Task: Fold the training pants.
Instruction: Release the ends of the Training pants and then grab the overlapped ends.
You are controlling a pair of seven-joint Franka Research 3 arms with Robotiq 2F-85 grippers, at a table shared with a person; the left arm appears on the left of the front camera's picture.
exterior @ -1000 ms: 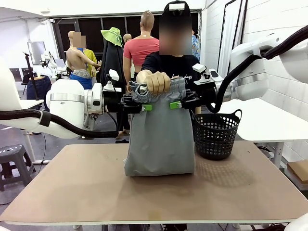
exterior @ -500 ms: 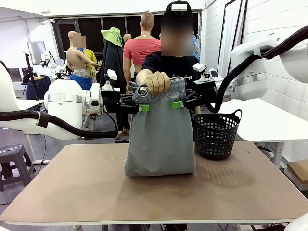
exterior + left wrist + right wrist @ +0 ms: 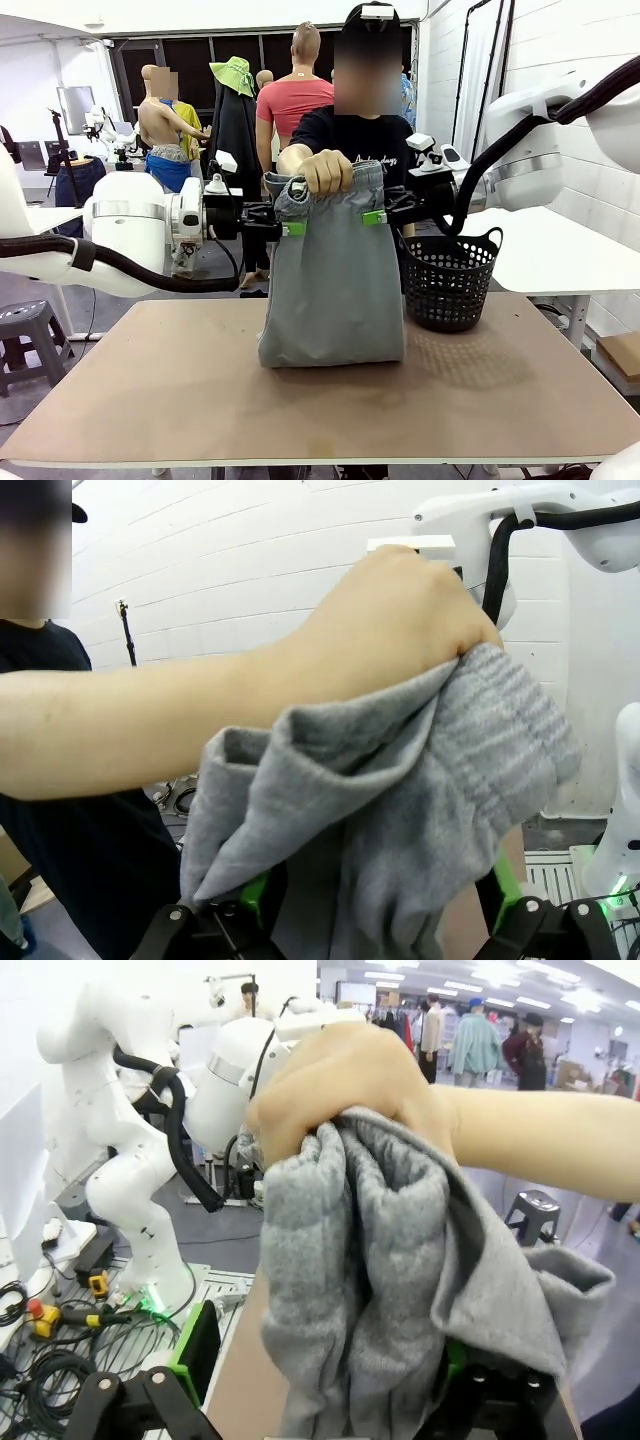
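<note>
One hand, one training pants, left gripper, right gripper

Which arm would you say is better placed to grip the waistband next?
Probably right: the open right gripper sits higher on the pants, near the waistband's free end; the person's hand bunches the side above the left gripper.

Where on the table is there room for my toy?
Bare table left of the training pants, and the near strip in front of them. Crowded: the gap between pants and basket, and up top by the hand, left claw and right claw.
</note>
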